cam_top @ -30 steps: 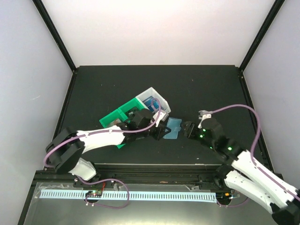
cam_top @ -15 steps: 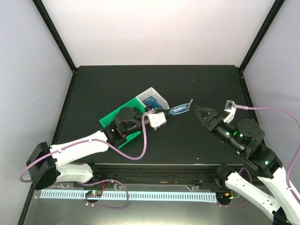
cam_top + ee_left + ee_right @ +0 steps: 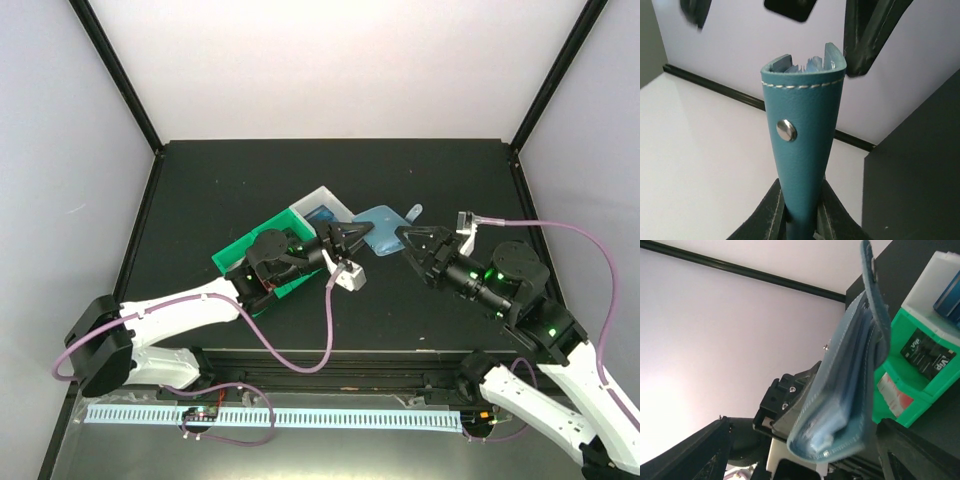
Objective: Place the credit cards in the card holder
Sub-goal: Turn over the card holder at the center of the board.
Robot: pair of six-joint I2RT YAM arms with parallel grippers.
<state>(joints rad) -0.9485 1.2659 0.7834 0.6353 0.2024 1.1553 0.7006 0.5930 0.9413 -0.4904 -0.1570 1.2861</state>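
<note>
Overhead, the left gripper (image 3: 360, 238) is pinching the card holder (image 3: 385, 220) aloft beside the white bin (image 3: 322, 192), long axis pointing at the wide-open, empty right gripper (image 3: 410, 243). Left-wrist view: its open end is pointing away from the jaws. Right-wrist view: a blue card (image 3: 950, 295) is lying in the white bin, a black card (image 3: 927, 354) and a red-and-white card (image 3: 892, 392) in the green bin (image 3: 920, 407).

We're looking into a robot lab's test cell here: a matte black worktop (image 3: 200, 190) boxed in by plain white walls (image 3: 330, 70) and black frame posts (image 3: 114, 70). Two white arms, the left arm (image 3: 190, 305) and the right arm (image 3: 545, 395), sit bolted side by side at the near edge, purple cables (image 3: 545, 224) looping off both.
</note>
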